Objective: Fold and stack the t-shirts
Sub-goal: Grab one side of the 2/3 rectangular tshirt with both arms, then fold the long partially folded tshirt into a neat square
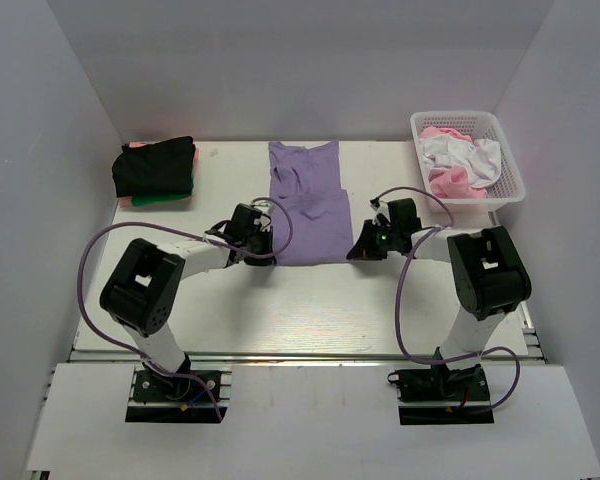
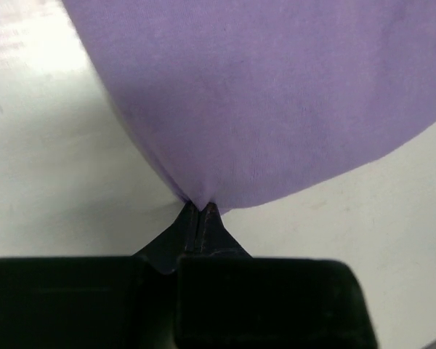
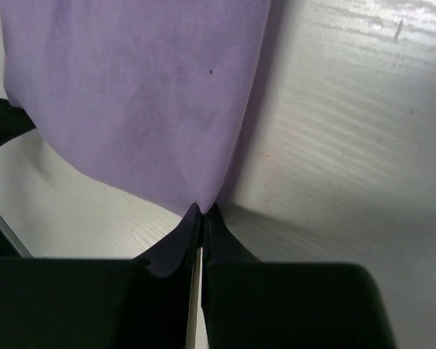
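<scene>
The lavender t-shirt is lying flat in the middle of the surface, folded into a narrow strip that is running from the far edge toward the arms. No writing on it is showing clearly enough to read.

The left claw is clenching the near-left corner of the shirt's hem. In the left wrist view its fingertips are pressing together on a small tuck of purple cloth, which is fanning out away from them over the pale surface. The right claw is grasping the near-right corner in the same way, with its jaws meeting on a pinch of the fabric while the shirt's side edge is running away from them.

At the far right corner a white lattice basket is sitting on the surface, holding crumpled pink cloth with white cloth bunched on top of it. At the far left a stack of folded t-shirts is resting well apart from the lavender one. Its black top layer is covering a green layer and a sliver of pink at the bottom edge.

The surface is showing a pale, whitish wood grain. Plain white walls are closing it in on the left, the far side and the right. Purple cables are looping from each arm.
</scene>
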